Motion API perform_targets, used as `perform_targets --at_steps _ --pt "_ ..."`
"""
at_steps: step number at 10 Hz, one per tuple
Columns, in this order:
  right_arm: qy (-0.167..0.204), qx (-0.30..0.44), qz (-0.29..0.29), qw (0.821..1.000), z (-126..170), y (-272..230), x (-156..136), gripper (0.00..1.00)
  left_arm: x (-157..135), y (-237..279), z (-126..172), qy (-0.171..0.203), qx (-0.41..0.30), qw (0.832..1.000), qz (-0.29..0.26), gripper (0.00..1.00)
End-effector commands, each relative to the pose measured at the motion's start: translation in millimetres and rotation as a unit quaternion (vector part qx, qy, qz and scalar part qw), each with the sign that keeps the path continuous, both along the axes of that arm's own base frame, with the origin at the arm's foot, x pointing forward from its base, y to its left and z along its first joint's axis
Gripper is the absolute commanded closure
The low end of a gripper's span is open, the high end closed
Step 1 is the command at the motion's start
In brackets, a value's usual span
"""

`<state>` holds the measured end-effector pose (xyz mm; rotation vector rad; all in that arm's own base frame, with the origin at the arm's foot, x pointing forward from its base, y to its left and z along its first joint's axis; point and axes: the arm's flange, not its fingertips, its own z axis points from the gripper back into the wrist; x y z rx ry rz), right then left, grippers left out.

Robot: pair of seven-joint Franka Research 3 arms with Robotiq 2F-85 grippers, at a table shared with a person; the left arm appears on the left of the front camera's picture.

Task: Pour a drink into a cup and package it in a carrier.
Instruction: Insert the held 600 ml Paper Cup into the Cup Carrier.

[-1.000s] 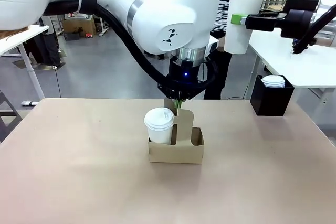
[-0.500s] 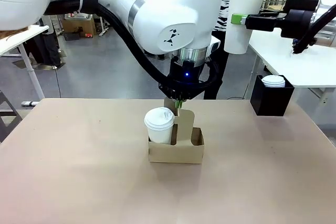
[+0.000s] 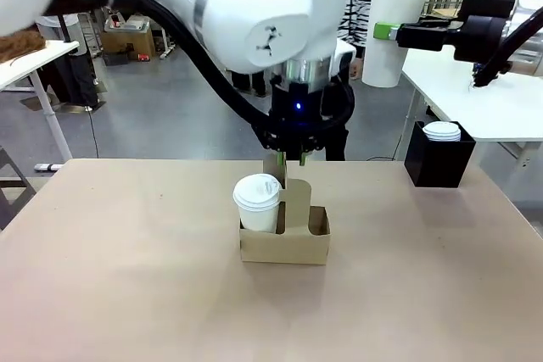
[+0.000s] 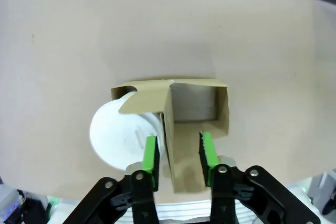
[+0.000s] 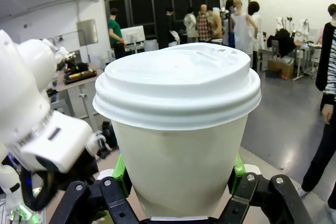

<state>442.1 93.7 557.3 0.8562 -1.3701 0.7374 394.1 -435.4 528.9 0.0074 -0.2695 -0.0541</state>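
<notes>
Left gripper [image 4: 178, 153] spread astride the carrier's [image 4: 222, 115] handle tab [image 4: 169, 108]; right gripper [image 5: 178, 177] pinches a lidded cup [image 5: 178, 114] aloft. Risk: a pad snagging the tab could tip the seated cup [image 4: 116, 136].

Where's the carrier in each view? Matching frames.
Front view: carrier at centre, below left gripper.
Left wrist view: carrier at centre, handle tab between the open jaws.
Right wrist view: faces the held cup.
Shared landmark: white lidded cup in the carrier.
</notes>
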Motion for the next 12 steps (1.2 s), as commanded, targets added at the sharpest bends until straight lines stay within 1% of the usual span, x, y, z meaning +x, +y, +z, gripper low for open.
perform_targets --at_steps 1,2,3,4,5,6,7,8,9,10,11,12 --pt "0.030 0.004 0.029 0.999 -9.5 2.4 10.6 0.19 -17.4 36.8 22.2 -0.007 -0.031 0.999 -0.033 0.00" --pt "0.045 -0.001 0.053 0.998 -20.8 2.8 18.4 0.19 -23.7 53.6 36.7 -0.007 -0.039 0.998 -0.057 0.11" --pt "0.060 -0.008 0.098 0.993 -36.3 6.8 21.8 0.19 -32.6 76.1 52.9 0.002 -0.036 0.994 -0.102 0.01" --pt "0.071 -0.008 0.137 0.988 -51.1 9.7 23.2 0.19 -37.9 100.1 62.4 0.004 -0.036 0.989 -0.141 0.00" --pt "0.074 -0.013 0.177 0.981 -63.2 11.7 25.2 0.19 -39.7 128.6 67.6 -0.005 -0.047 0.983 -0.178 0.00" --pt "0.069 -0.018 0.214 0.974 -72.8 15.4 28.0 0.19 -38.5 165.4 68.9 -0.004 -0.042 0.979 -0.200 0.00" --pt "0.063 -0.018 0.248 0.967 -84.0 21.0 30.2 0.19 -37.9 197.0 65.9 -0.006 -0.037 0.971 -0.237 0.00" --pt "0.049 -0.019 0.290 0.956 -99.4 24.9 27.4 0.19 -38.1 233.9 54.0 -0.022 -0.033 0.961 -0.275 0.00" --pt "0.042 -0.020 0.289 0.956 -109.9 28.3 28.6 0.19 -39.6 259.8 44.6 -0.058 -0.042 0.959 -0.276 0.00" --pt "0.058 -0.021 0.274 0.960 -108.9 25.4 29.1 0.19 -41.2 270.2 33.3 -0.082 -0.028 0.956 -0.279 0.00" --pt "0.068 -0.021 0.273 0.959 -108.7 32.2 19.8 0.19 -30.2 237.4 61.4 -0.025 -0.026 0.966 -0.257 0.00" --pt "0.068 -0.021 0.273 0.959 -108.7 32.2 19.8 0.19 -30.2 237.4 61.4 -0.025 -0.026 0.966 -0.257 0.00"
